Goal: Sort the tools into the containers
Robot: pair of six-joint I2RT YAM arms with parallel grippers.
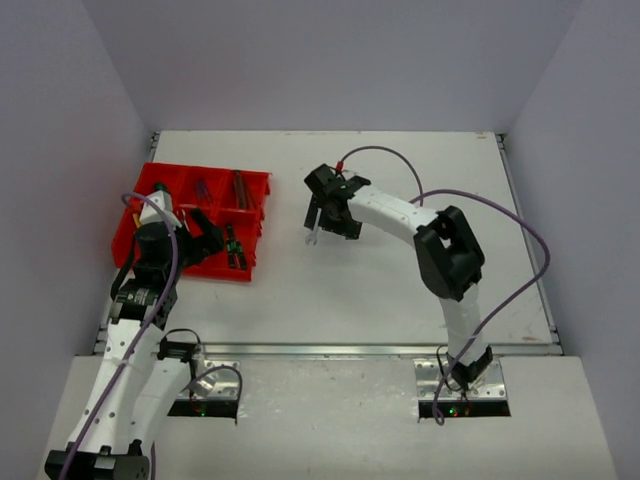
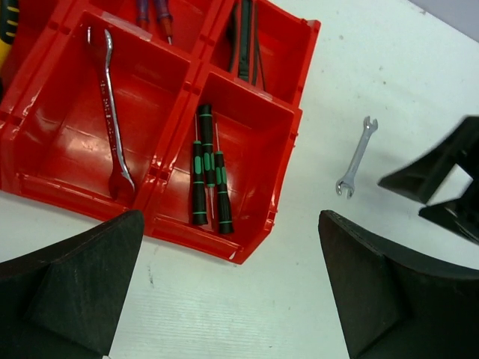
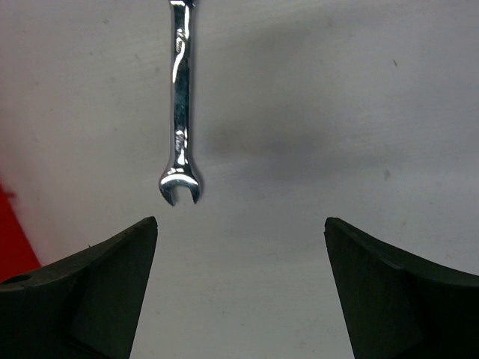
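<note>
The red container tray (image 1: pixel 262 205) sits at the table's left. In it lie a long silver wrench (image 2: pixel 112 112), green-and-black screwdrivers (image 2: pixel 208 176), red-handled screwdrivers (image 2: pixel 153 11) and dark tools (image 2: pixel 245 41). My left gripper (image 2: pixel 232 292) hangs open over the table just off the tray's near right corner, nothing between its fingers. A small silver wrench (image 3: pixel 179 112) lies on the white table right of the tray, also seen as the small wrench (image 2: pixel 356 157). My right gripper (image 3: pixel 239 277) hovers open just short of its near end, not touching it.
A yellow handle (image 2: pixel 7 30) shows in the tray's near left compartment. The red tray's edge (image 3: pixel 15 239) lies left of my right gripper (image 1: pixel 318 228). Grey walls stand round the white table (image 1: pixel 400 290).
</note>
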